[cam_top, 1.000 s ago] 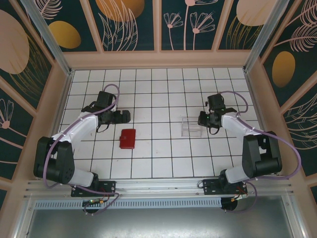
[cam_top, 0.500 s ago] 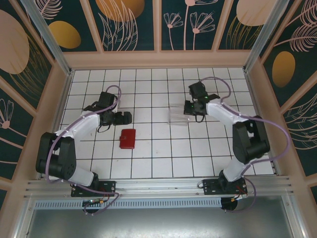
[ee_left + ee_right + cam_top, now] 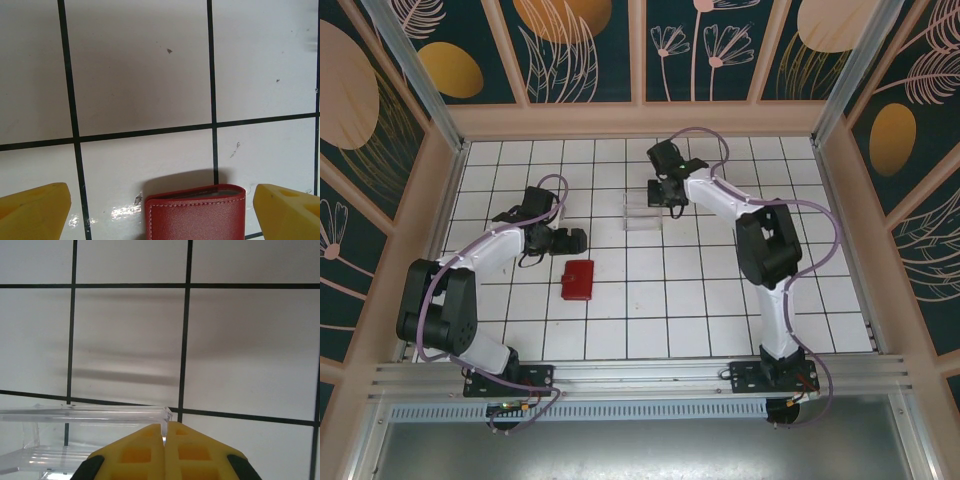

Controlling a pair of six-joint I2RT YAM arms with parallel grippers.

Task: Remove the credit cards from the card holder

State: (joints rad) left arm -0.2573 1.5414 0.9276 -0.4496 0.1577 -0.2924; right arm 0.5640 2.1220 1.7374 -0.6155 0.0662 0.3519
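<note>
Left wrist: card holder [image 3: 196,215] folded shut, nothing extracted. Left gripper [image 3: 161,202] spread wide astride it; right gripper [image 3: 164,432] clamped on clear box [image 3: 75,415] wall.

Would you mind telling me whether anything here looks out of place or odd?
Nothing is spilled or damaged. One oddity: the right pincer is shut on the thin wall of the clear box, away from the closed wallet, which lies flat by the open left pincer.

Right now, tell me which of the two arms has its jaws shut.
The right gripper: jaws pinched on the clear box; on the left gripper they stand wide open by the card holder.
</note>
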